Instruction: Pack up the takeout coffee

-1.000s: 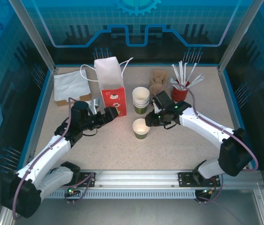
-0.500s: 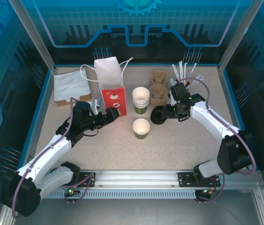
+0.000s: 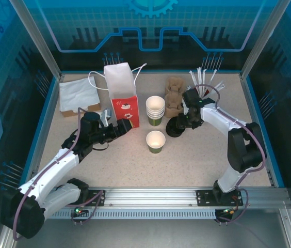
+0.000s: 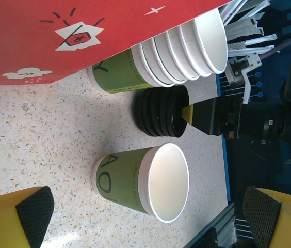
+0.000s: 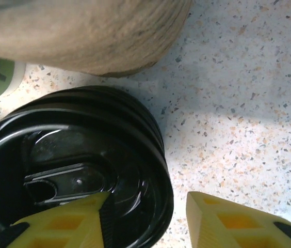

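We are straddling the rim of the lids [image 5: 73, 134] with the part-open right tool [image 5: 146, 206]; the left tool [image 4: 145, 217] is hanging wide open, empty, at ten o'clock of the cup [image 4: 145, 181]

Robot lab enclosure: aluminium frame [image 3: 150, 196], blue printed wall panels [image 3: 83, 26], speckled table [image 3: 135, 165] inside.

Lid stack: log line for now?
right gripper open astride lids rim | left gripper open by red box | cup upright, no lid
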Motion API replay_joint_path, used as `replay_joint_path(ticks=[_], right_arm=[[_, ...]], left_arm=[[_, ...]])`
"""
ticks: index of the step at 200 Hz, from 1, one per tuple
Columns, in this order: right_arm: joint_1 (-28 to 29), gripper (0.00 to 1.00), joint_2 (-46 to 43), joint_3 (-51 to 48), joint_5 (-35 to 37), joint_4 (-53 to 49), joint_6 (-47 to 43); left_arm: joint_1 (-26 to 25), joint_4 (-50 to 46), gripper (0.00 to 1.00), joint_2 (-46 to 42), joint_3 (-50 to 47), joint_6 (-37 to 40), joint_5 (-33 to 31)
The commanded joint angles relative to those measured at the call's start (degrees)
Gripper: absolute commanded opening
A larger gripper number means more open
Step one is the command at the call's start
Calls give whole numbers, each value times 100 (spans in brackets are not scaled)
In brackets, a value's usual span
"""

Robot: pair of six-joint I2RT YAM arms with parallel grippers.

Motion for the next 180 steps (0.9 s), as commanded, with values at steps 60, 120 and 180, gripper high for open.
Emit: replay_joint_path(ticks=[60, 120, 180], right_arm=[[-92, 29, 290, 253, 54, 63, -47], [-92, 17, 262, 242, 84, 16, -50], [-93, 15, -3, 189, 145, -116, -84]], left_arm=[[-71, -33, 99, 84, 220, -5, -65], [-69, -32, 99, 99, 263, 12, -56], [-71, -51, 99, 129, 331, 29, -47]])
